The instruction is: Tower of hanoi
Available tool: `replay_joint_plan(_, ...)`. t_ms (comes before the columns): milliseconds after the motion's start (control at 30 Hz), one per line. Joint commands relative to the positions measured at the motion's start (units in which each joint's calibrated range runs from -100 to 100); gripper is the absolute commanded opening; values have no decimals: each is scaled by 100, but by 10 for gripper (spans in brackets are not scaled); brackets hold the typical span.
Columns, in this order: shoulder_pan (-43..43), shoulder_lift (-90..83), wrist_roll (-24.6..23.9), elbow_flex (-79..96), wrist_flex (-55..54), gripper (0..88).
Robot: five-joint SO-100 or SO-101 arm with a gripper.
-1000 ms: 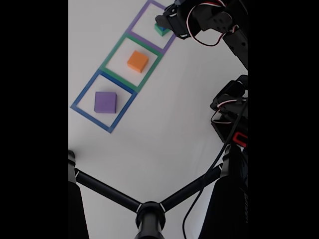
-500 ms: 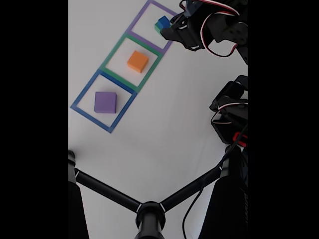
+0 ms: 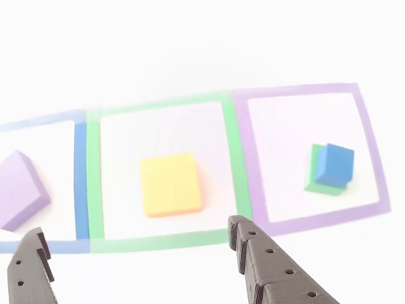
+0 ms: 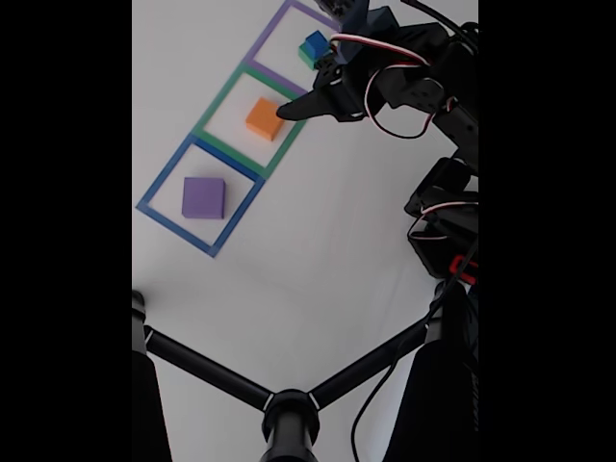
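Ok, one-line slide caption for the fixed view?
Open end effector above the orange foam square block, the small blue cube stacked on the green block, the purple block apart.

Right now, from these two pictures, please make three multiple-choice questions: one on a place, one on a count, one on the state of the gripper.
1. Where does the blue block sit?
A. On the green block in the purple square
B. Beside the orange block
C. In the blue square

2. How many blocks are visible in all?
A. Two
B. Three
C. Four

3. How is the gripper?
A. Shut on the orange block
B. Open and holding nothing
C. Shut on the purple block

Answers:
1. A: in the other view, the blue block rests on the green one inside the purple frame.
2. C: the purple block, the orange block, the green and the blue ones.
3. B: the other view shows the two fingers wide apart with nothing between them, the orange block lying beyond them in the green square.
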Motion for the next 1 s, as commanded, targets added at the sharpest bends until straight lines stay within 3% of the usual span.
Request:
replay_joint_plan(0,-124,-166,59,693,-1230,395)
replay_joint_plan(367,1,544,59,2874,-4663,405)
replay_joint_plan(967,192,3144,59,3747,-8161,398)
